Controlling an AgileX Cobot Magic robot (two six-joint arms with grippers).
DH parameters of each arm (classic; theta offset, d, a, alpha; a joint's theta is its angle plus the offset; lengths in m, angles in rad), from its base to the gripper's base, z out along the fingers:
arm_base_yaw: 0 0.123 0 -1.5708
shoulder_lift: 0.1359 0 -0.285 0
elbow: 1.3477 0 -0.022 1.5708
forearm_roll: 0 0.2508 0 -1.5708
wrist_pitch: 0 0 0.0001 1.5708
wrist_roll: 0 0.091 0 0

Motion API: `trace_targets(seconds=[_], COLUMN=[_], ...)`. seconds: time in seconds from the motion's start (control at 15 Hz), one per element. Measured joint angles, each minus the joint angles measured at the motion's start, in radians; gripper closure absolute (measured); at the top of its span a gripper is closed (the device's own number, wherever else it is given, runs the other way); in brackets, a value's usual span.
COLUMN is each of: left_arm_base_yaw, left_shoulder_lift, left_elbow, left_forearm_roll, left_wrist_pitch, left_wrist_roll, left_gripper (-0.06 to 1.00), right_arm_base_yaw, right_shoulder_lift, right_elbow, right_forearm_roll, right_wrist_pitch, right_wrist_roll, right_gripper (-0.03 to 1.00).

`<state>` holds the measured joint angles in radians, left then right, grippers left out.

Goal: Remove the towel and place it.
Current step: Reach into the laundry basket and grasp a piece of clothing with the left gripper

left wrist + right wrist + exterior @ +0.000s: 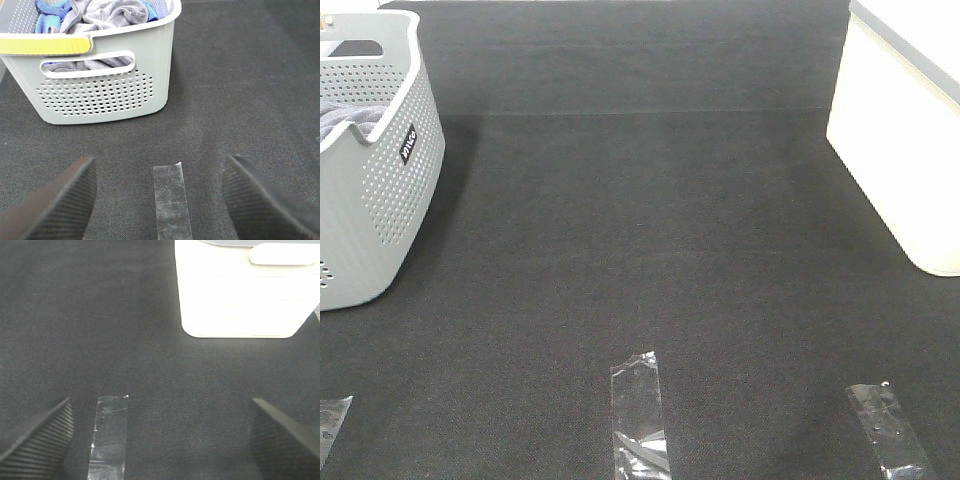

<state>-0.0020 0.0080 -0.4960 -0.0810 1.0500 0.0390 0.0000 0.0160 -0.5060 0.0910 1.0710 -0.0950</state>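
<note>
Towel (107,15) is soft, nubby terry cloth in a matt perforated plastic basket (100,95) ahead of the left claw (160,160). Table (650,230) is rough dark weave, tape (171,200) glossy, pads (55,205) ribbed matt black.

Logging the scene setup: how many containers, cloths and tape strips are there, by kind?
Containers: 2, grey perforated plastic basket, cream plastic bin
Cloths: 2, grey-lavender terry towel, bright blue cloth
Clear tape strips: 3
Total: 7

The left gripper (159,197) hangs high with its ribbed jaws spread wide, nothing between them. The right gripper (160,437) is spread likewise, seemingly wider, though only the jaw tips show.
</note>
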Motion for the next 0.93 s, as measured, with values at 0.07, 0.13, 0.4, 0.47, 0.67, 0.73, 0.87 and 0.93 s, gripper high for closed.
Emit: trace_targets(seconds=[0.07, 0.13, 0.4, 0.47, 0.67, 0.73, 0.87, 0.93], left_arm_base_yaw=[0.0, 0.0, 0.0, 0.0, 0.0, 0.0, 0.0, 0.0], left_shoulder_lift=[0.0, 0.0, 0.0, 0.0, 0.0, 0.0, 0.0, 0.0], left_elbow=[0.0, 0.0, 0.0, 0.0, 0.0, 0.0, 0.0, 0.0], left_forearm_roll=[0.0, 0.0, 0.0, 0.0, 0.0, 0.0, 0.0, 0.0], left_wrist_pitch=[0.0, 0.0, 0.0, 0.0, 0.0, 0.0, 0.0, 0.0], left_wrist_roll=[0.001, 0.001, 0.001, 0.001, 0.001, 0.001, 0.001, 0.001], left_gripper=[0.26, 0.26, 0.26, 0.26, 0.26, 0.26, 0.26, 0.26], right_arm_base_yaw=[0.0, 0.0, 0.0, 0.0, 0.0, 0.0, 0.0, 0.0], right_shoulder_lift=[0.0, 0.0, 0.0, 0.0, 0.0, 0.0, 0.0, 0.0], right_elbow=[0.0, 0.0, 0.0, 0.0, 0.0, 0.0, 0.0, 0.0], right_forearm_roll=[0.0, 0.0, 0.0, 0.0, 0.0, 0.0, 0.0, 0.0], right_wrist_pitch=[0.0, 0.0, 0.0, 0.0, 0.0, 0.0, 0.0, 0.0], right_wrist_roll=[0.0, 0.0, 0.0, 0.0, 0.0, 0.0, 0.0, 0.0], right_gripper=[0.09, 0.09, 0.09, 0.09, 0.09, 0.09, 0.09, 0.09])
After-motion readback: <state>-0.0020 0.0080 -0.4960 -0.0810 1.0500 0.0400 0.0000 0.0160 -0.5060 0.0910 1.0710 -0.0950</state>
